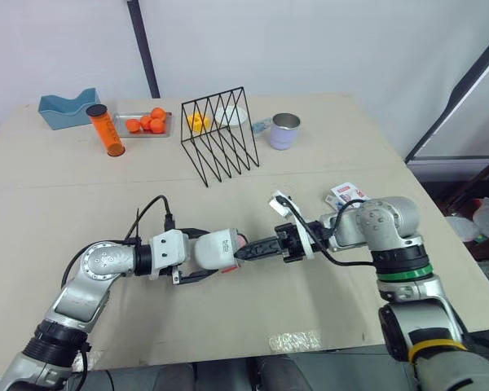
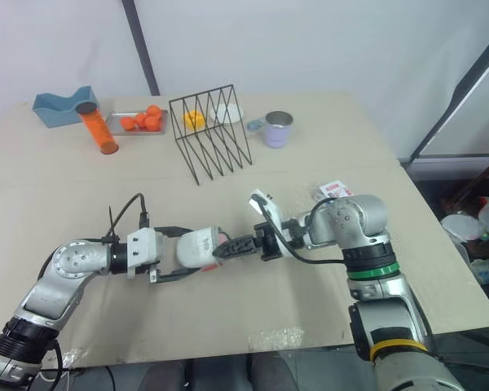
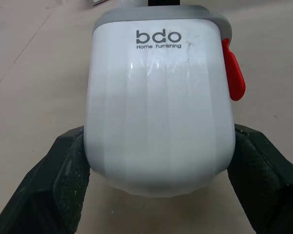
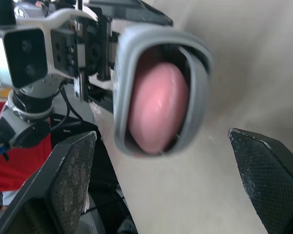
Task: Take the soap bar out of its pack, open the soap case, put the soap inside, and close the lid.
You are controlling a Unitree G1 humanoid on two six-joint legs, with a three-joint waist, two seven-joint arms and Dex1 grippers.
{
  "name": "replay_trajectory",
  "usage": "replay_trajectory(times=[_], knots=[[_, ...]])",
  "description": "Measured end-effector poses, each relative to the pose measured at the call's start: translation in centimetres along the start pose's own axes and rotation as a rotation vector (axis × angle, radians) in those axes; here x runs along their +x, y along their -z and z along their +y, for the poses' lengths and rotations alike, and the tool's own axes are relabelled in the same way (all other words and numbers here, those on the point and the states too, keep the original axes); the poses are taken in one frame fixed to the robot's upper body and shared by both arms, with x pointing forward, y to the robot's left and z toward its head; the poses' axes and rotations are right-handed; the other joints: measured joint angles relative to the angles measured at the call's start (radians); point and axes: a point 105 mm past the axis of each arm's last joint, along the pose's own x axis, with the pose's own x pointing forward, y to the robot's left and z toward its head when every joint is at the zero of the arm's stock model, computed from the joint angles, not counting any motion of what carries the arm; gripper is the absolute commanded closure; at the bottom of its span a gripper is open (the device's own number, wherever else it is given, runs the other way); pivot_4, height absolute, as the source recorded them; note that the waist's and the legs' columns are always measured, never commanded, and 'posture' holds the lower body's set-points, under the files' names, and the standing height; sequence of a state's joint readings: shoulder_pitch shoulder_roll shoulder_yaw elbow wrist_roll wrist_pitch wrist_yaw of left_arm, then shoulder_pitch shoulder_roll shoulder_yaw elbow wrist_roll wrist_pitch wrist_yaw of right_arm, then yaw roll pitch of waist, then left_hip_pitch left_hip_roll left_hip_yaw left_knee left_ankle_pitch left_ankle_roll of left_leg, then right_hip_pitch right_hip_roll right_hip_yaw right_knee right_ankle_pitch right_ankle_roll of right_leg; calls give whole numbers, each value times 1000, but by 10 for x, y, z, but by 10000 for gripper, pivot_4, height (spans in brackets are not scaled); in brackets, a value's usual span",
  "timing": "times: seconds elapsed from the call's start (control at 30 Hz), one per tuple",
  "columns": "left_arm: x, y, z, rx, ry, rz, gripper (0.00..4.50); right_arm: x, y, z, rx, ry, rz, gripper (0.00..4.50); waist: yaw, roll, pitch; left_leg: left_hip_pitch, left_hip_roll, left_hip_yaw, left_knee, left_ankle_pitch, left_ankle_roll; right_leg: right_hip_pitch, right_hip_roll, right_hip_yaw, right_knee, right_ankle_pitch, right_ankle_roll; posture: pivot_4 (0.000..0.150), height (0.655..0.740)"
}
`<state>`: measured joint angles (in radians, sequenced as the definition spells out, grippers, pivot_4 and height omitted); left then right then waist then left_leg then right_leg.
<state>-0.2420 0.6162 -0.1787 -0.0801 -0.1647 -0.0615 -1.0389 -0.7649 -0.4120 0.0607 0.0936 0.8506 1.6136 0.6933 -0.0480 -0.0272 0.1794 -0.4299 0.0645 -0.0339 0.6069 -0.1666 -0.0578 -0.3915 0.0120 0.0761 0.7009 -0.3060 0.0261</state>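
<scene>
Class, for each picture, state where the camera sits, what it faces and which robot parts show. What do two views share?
Left eye view: on the head, looking down over the beige table; both arms show.
Right eye view: beside it, same scene.
Left wrist view: along the left fingers gripping the white plastic soap case.
Right wrist view: between the open right fingers, facing the pink soap bar inside.
Both wrist views share the case.

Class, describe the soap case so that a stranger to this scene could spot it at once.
On the beige table, nearer the robot than the black wire rack, find the left gripper. The soap case is the white rounded box with a grey rim that it holds. Only it has a red side latch and pink soap inside.
</scene>
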Motion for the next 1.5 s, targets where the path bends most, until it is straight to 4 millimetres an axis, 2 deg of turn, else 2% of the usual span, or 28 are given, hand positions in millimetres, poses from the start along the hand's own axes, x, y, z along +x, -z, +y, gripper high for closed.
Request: replay_trajectory(times=[0.47, 1.23, 1.3, 1.33, 1.37, 1.4, 1.43, 1.5], knots=[[3, -1, -1, 2, 0, -2, 10339, 15, -3, 0, 38, -4, -20, 293, 0, 0, 0, 0, 0, 0, 0, 0, 0, 0, 0, 0, 0, 0, 0, 1500, 7400], [5, 0, 1, -5, -16, 8, 10339, 20, 0, 0, 87, -10, -12, 293, 0, 0, 0, 0, 0, 0, -1, 0, 0, -1, 0, 0, 0, 0, 0, 1500, 7400], [6, 0, 0, -6, -15, 8, 10339, 20, 0, -1, 93, -9, -11, 5615, 0, 0, 0, 0, 0, 0, -1, 0, 0, -1, 0, 0, 0, 0, 0, 1500, 7400], [6, 0, 0, -7, -15, 8, 10339, 20, 0, -1, 93, -9, -11, 6439, 0, 0, 0, 0, 0, 0, -1, 0, 0, -1, 0, 0, 0, 0, 0, 1500, 7400], [6, 0, 0, -7, -14, 7, 10339, 20, 0, -1, 94, -6, -11, 11766, 0, 0, 0, 0, 0, 0, -1, 0, 0, -1, 0, 0, 0, 0, 0, 1500, 7400], [6, 0, 0, -7, -14, 7, 10339, 20, 0, -1, 94, -4, -10, 15278, 0, 0, 0, 0, 0, 0, -1, 0, 0, -1, 0, 0, 0, 0, 0, 1500, 7400], [7, 0, 0, -6, -15, 13, 10339, 20, 0, -1, 95, -6, -12, 21275, 0, 0, 0, 0, 0, 0, -1, 0, 0, -1, 0, 0, 0, 0, 0, 1500, 7400], [6, 1, 0, -9, -18, 19, 10339, 19, -1, 0, 98, -15, -21, 24199, 0, 0, 0, 0, 0, 0, -1, 0, 0, -1, 0, 0, 0, 0, 0, 1500, 7400]])
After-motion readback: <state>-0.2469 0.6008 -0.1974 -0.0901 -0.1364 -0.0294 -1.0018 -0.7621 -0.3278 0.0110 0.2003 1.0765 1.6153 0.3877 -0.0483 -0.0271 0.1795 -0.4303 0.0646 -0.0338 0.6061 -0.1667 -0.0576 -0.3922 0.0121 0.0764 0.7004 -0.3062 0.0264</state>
